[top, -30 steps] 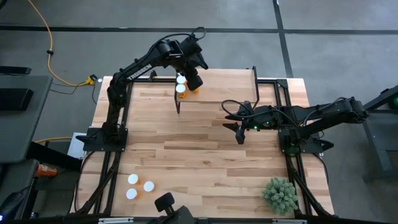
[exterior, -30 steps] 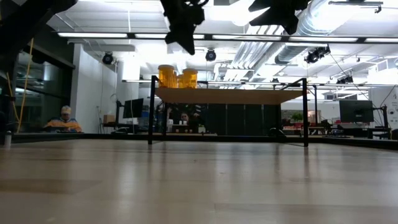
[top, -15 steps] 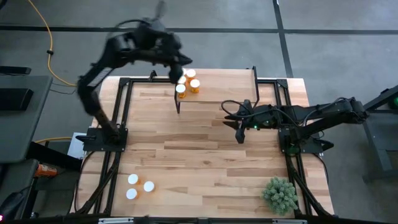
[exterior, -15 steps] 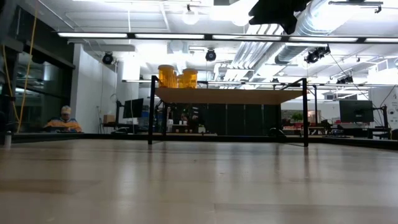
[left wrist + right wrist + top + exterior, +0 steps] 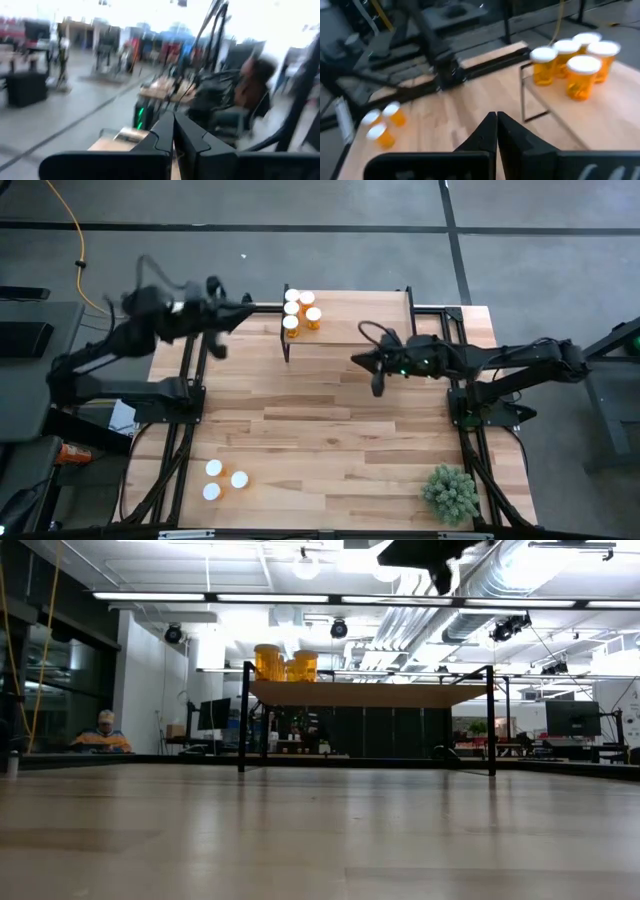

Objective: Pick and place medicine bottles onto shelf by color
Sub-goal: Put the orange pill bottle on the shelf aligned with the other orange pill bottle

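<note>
Five bottles [image 5: 300, 311] now stand clustered on the shelf's [image 5: 370, 320] far-left corner, uncovered since the left arm swung off them; a second ago that arm's tool hung right over the cluster. Three more bottles [image 5: 224, 479] stay grouped at the near-left of the table [image 5: 330, 440], white caps up, well apart from both arms.

Left tool [image 5: 217, 345]: over the table's far-left part, fingers shut, empty.

Right tool [image 5: 376, 385]: mid-table, just near of the shelf, fingers shut tight on nothing; a second ago they stood partly open, and the arm has drifted slightly left.

Step, as I judge it: between placements, one drop finished and the next pick not begun. Next move calls for one tool to open, travel to the near-left trio, and come down over a single cap without knocking its neighbours.
</note>
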Tool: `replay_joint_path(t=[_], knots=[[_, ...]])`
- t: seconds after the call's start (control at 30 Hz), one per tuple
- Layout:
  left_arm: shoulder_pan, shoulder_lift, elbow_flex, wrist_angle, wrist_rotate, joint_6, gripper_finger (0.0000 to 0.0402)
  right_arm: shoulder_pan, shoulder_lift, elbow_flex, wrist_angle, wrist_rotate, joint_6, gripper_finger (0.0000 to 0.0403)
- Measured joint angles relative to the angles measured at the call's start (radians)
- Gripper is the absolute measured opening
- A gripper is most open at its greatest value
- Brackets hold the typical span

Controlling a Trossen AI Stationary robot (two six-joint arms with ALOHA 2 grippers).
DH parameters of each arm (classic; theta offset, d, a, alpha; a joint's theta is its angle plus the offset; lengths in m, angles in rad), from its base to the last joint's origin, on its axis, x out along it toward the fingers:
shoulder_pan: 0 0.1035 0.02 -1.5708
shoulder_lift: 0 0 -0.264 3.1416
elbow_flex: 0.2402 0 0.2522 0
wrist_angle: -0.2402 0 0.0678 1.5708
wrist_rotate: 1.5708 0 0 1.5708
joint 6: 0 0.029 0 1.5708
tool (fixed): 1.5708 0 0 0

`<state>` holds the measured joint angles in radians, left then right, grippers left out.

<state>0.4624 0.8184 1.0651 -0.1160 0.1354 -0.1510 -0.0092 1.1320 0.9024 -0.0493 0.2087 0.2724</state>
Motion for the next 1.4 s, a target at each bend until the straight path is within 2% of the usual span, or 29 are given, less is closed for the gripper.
replay_joint_path(t=[0.1,0.2,0.33,0.43,0.53,0.67,1.0,1.4], knots=[[-0.020,-0.135,-0.158,0.146,-0.009,-0.037,0.0000,-0.061,0.061,0.000,0.076,-0.037,0.007,0.0001],[-0.028,-0.229,-0.248,0.217,-0.017,-0.056,0.0000,-0.124,0.135,0.038,0.092,-0.083,0.007,0.0000],[-0.028,-0.308,-0.296,0.198,-0.018,-0.056,0.0000,-0.198,0.243,0.148,-0.007,-0.089,-0.020,0.0000],[-0.028,-0.323,-0.300,0.109,-0.017,-0.056,0.0000,-0.244,0.327,0.225,-0.077,-0.119,-0.052,0.0000],[-0.028,-0.322,-0.300,0.023,-0.012,-0.094,0.0000,-0.279,0.404,0.269,-0.139,-0.159,-0.059,0.0000],[-0.029,-0.297,-0.301,-0.034,0.003,-0.109,0.0000,-0.304,0.478,0.301,-0.144,-0.158,-0.065,0.0000],[-0.083,-0.188,-0.301,0.043,0.003,-0.100,0.0000,-0.339,0.572,0.356,-0.086,-0.088,-0.104,0.0000],[-0.153,-0.065,-0.300,0.063,0.012,-0.108,0.0000,-0.352,0.618,0.356,0.042,-0.087,-0.180,0.0000]])
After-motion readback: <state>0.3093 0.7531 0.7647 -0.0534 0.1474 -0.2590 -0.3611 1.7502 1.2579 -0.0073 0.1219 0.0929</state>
